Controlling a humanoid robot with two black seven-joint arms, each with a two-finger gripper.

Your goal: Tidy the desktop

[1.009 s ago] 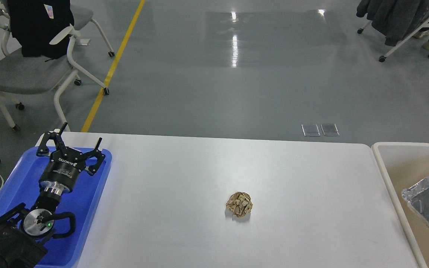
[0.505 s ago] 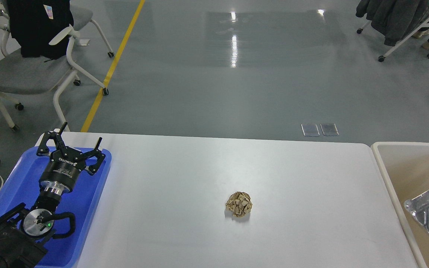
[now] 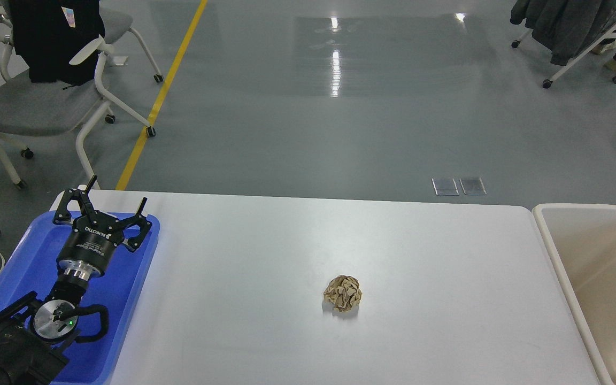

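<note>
The white desktop (image 3: 404, 251) fills the lower middle of the head view. A crumpled ball of brown paper (image 3: 343, 293) lies on it, a little right of centre. My left gripper (image 3: 116, 195) is open and empty, held above the far end of the blue tray (image 3: 14, 267) at the desk's left edge, far from the paper ball. My right gripper is out of view.
A cream-rimmed beige bin (image 3: 554, 251) stands against the desk's right edge; its visible inside shows nothing. Grey chairs (image 3: 35, 101) with dark clothing stand on the floor at the far left, another chair (image 3: 580, 37) at the far right.
The crumpled foil container seen in the bin at the right edge slid down and right and is now out of view. My left arm has not moved.
</note>
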